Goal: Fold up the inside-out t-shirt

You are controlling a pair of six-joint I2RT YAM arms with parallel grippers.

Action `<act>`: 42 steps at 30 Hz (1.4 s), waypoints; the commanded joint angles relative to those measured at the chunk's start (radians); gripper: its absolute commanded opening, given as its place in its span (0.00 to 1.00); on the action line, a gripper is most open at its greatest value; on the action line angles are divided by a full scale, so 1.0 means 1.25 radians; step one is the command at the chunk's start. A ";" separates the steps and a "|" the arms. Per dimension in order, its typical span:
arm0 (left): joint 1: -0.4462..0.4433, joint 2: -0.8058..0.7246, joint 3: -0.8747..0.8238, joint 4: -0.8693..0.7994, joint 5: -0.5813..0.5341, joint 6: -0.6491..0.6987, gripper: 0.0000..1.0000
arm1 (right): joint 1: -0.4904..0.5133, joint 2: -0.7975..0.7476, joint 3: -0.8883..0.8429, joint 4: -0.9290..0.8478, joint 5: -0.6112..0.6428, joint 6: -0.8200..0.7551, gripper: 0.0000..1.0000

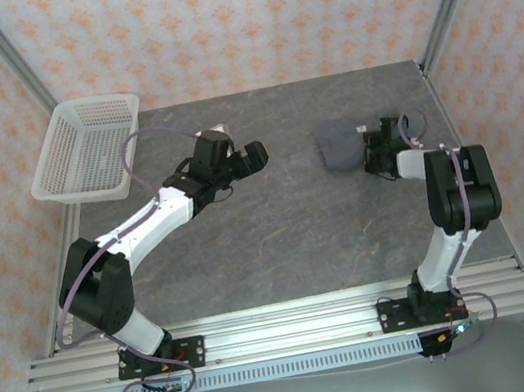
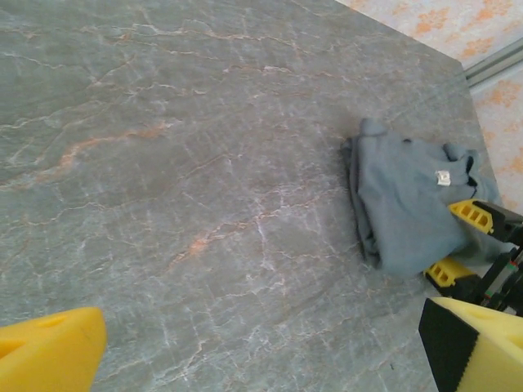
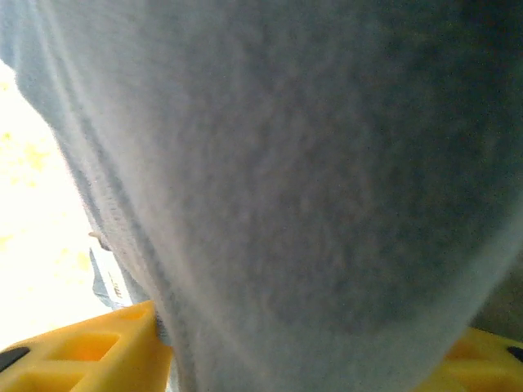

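Note:
The inside-out t-shirt (image 1: 342, 144) lies as a small slate-grey bundle at the table's back right. Its white tag (image 2: 443, 176) shows in the left wrist view, on top of the t-shirt (image 2: 404, 208). My right gripper (image 1: 375, 147) reaches into the bundle from the right. Its yellow fingers (image 2: 470, 214) stand on either side of the cloth edge. Seen from the right wrist, the t-shirt (image 3: 286, 180) fills the gap of my right gripper (image 3: 286, 367), pressed against both pads. My left gripper (image 1: 245, 158) hovers open over the middle of the table, left of the shirt. Bare marble shows between the pads of my left gripper (image 2: 261, 347).
A white mesh basket (image 1: 87, 151) stands tilted at the table's back left corner. The grey marble table (image 1: 279, 234) is bordered by metal frame posts and papered walls at the back and sides.

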 commanded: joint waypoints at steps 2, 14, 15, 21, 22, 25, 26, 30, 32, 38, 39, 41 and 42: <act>0.021 -0.022 -0.017 -0.008 -0.026 0.019 1.00 | -0.025 0.081 0.131 -0.081 0.009 -0.105 0.58; 0.061 -0.043 -0.033 -0.033 -0.022 0.036 1.00 | -0.099 0.323 0.482 -0.171 0.001 -0.120 0.53; 0.064 -0.055 -0.037 -0.039 -0.029 0.040 1.00 | -0.104 0.344 0.514 -0.175 -0.004 -0.116 0.52; 0.080 -0.140 -0.089 -0.030 -0.076 0.057 1.00 | -0.109 0.466 0.742 -0.254 -0.014 -0.143 0.55; 0.083 -0.156 -0.099 -0.026 -0.083 0.058 1.00 | -0.108 0.480 0.777 -0.270 -0.017 -0.148 0.55; 0.092 -0.214 -0.138 -0.013 -0.123 0.077 1.00 | -0.109 0.497 0.854 -0.312 -0.040 -0.175 0.56; 0.094 -0.237 -0.155 -0.006 -0.151 0.089 1.00 | -0.109 0.479 0.850 -0.316 -0.045 -0.186 0.57; 0.104 -0.353 -0.254 0.031 -0.309 0.166 1.00 | -0.110 0.299 0.665 -0.282 -0.047 -0.287 0.65; 0.108 -0.421 -0.318 0.062 -0.403 0.181 1.00 | -0.111 0.170 0.527 -0.257 -0.043 -0.366 0.70; 0.159 -0.590 -0.443 -0.015 -0.709 0.160 1.00 | -0.107 -0.323 0.075 -0.236 0.044 -0.658 0.79; 0.168 -0.612 -0.470 -0.015 -0.742 0.160 1.00 | -0.104 -0.400 0.016 -0.260 0.095 -0.708 0.79; 0.181 -0.643 -0.526 0.028 -0.744 0.227 1.00 | -0.095 -0.518 -0.105 -0.250 0.198 -0.795 0.82; 0.186 -0.655 -0.558 0.064 -0.727 0.277 1.00 | -0.092 -0.571 -0.184 -0.198 0.239 -0.838 0.94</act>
